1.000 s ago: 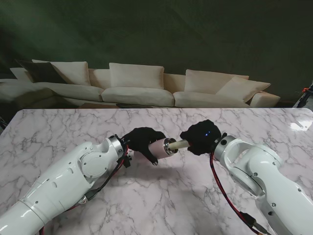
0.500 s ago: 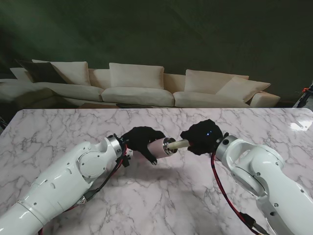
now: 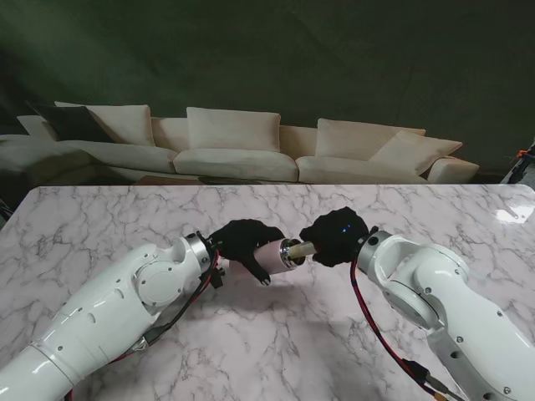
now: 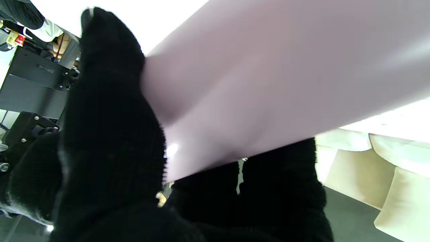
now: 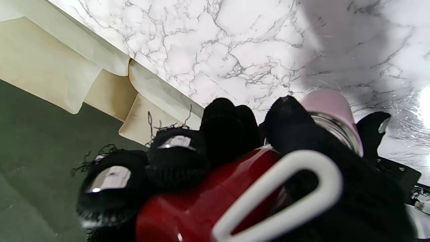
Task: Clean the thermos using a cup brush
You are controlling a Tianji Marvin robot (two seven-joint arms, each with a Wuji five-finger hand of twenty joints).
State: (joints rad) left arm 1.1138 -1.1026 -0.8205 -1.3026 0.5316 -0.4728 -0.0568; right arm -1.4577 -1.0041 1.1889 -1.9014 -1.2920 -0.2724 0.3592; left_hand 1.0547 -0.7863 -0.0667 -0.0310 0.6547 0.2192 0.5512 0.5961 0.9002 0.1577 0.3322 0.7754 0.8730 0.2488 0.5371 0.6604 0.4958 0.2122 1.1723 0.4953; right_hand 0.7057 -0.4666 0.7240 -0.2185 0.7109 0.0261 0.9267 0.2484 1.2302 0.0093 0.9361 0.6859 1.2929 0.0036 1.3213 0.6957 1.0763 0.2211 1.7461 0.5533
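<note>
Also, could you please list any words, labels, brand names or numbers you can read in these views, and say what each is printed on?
Dark cabinet behind the left hand: embossed lettering, seen upside down and too blurred to read.
Red-and-yellow tag beside it: print too small to read.
Pink thermos: no text visible.
Cup brush's red handle, in the right hand: no text visible.
Nothing else bears readable text.
</note>
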